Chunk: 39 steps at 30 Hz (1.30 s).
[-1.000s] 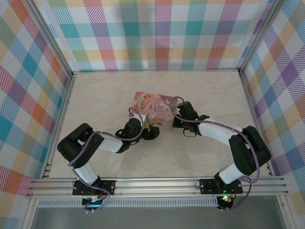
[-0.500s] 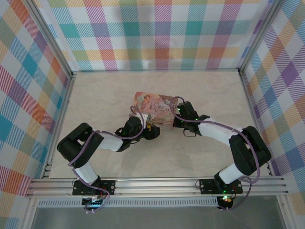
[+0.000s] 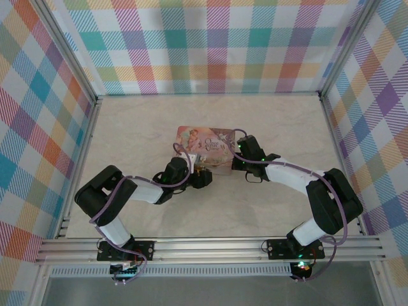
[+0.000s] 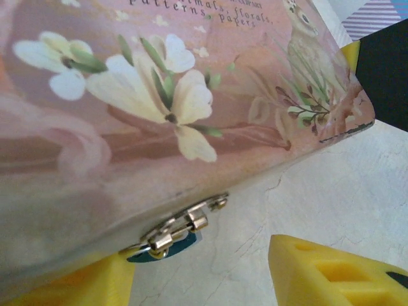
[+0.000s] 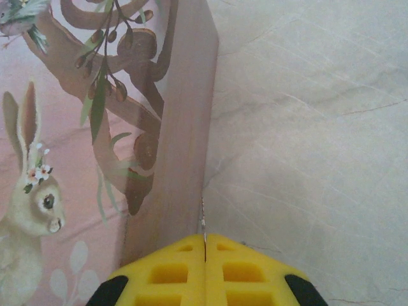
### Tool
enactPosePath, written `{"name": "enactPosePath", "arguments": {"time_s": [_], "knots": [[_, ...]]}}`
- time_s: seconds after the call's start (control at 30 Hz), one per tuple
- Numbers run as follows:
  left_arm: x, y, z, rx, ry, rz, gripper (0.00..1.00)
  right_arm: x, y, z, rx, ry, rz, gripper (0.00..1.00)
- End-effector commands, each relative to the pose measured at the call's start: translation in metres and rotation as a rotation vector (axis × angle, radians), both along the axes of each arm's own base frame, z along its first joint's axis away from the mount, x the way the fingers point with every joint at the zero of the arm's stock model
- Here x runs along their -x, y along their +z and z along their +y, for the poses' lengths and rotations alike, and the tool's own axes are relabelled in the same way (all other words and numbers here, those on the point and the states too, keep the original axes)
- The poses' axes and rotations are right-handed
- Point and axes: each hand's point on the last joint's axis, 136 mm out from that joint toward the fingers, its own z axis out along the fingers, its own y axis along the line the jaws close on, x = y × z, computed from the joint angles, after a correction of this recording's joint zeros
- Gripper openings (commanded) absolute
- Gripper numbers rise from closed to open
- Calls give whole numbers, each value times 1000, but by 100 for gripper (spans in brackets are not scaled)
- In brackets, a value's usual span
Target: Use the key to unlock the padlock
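The pink-and-brown illustrated tin (image 3: 205, 145) lies mid-table. My left gripper (image 3: 201, 174) is at its near edge and stands open (image 4: 204, 271), its yellow fingers (image 4: 331, 274) either side of a small brass-silver metal fitting (image 4: 185, 226) on the tin's (image 4: 159, 95) lower edge. A teal piece shows behind that fitting. The padlock itself is hidden or too small to pick out. My right gripper (image 3: 238, 159) sits at the tin's right side, shut (image 5: 204, 241) on a thin metal blade, the key (image 5: 203, 223). The blade's tip points along the foot of the tin's side wall (image 5: 182, 146).
Checked walls enclose the pale marble table (image 3: 280, 121) on three sides. Bare table lies beyond the tin and to the right of my right gripper (image 5: 306, 127). Both arms reach inward, their forearms low over the near half of the table.
The tin has shifted and turned slightly to the left. My left gripper has edged along with it at the near edge. The right arm has barely moved.
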Motion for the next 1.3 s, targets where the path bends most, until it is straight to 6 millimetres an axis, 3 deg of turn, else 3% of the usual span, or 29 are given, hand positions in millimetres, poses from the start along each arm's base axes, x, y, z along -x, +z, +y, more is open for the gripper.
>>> {"name": "enactPosePath", "arguments": {"time_s": [0.0,0.53,0.6,0.93,1.27], "knots": [[-4,58,-18,147,-59,-150,57,1,1,8,-16,25,3,0],[4,55,-18,188,-72,-123,55,-2,2,9,-6,30,1,0],[5,55,-19,193,-80,-121,49,-3,2,9,-4,31,2,0],[-5,47,-17,192,-26,-112,64,-3,0,11,-6,33,6,0],[-4,49,-37,234,-71,-110,69,-4,1,11,-8,32,5,0]]}}
